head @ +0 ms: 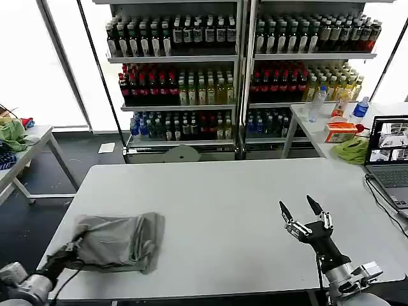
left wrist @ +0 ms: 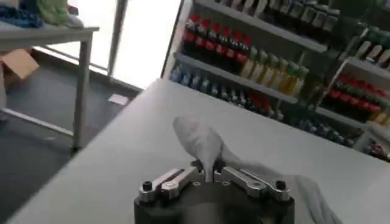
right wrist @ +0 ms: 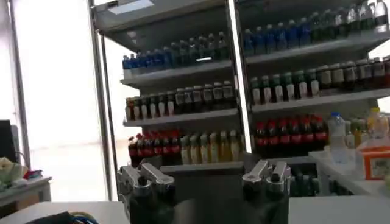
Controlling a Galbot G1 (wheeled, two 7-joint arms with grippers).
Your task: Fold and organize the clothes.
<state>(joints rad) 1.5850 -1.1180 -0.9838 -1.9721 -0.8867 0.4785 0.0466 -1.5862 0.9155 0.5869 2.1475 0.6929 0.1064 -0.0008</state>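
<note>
The left claw (head: pixel 75 241) sat low at the near left corner of the surface (head: pixel 229 210), its fingers pinched together on a fold of the grey shirt (head: pixel 118 241). From the left wrist camera, the left claw (left wrist: pixel 210 170) had a peak of pale cloth (left wrist: pixel 201 143) rising up from between its closed fingers, with the rest of the fabric trailing off beside it across the surface (left wrist: pixel 122 158). The shirt lay as a rumpled, roughly folded bundle on the near left part of the surface, its left edge at the claw and its right edge ending well short of the middle.

The right claw (head: pixel 300 208) hovered over the near right part of the surface, well apart from the shirt, its two dark fingers spread and pointing up and away, holding nothing. In the right wrist camera the right claw (right wrist: pixel 207 176) showed its two finger mounts standing apart, facing the shelves.

Beyond the far edge of the surface stood shelving (head: pixel 239 70) packed with rows of bottles. To the right, a side table (head: pixel 319 131) carried a water bottle (head: pixel 318 102), an orange box (head: pixel 340 132), a green cloth (head: pixel 352 150) and an open laptop (head: pixel 390 156). At the far left another table (head: pixel 35 143) held a green heap (head: pixel 11 132).
</note>
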